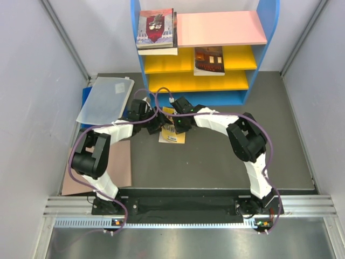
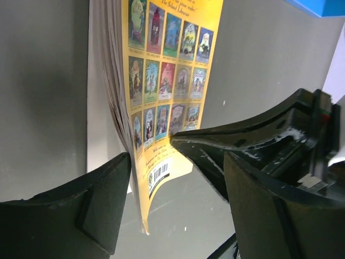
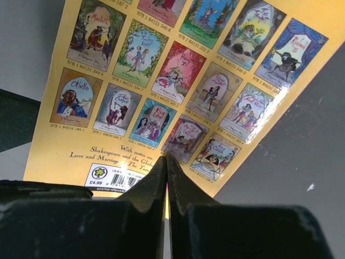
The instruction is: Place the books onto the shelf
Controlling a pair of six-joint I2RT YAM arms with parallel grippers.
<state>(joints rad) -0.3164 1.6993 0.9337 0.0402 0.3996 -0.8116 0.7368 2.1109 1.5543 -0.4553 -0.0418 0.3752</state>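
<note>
Overhead view evenly lit from above, sharp throughout, with only soft shadows on the table. Left wrist view dimmer: near fingers dark and out of focus, grey surface shaded at left. Right wrist view bright, print crisp, white glare patches on the glossy yellow book.

yellow book with a grid of colourful pictures

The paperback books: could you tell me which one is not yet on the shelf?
The yellow paperback with picture grid: it alone is in front of the blue-framed shelf; the other books rest on its boards.
</note>
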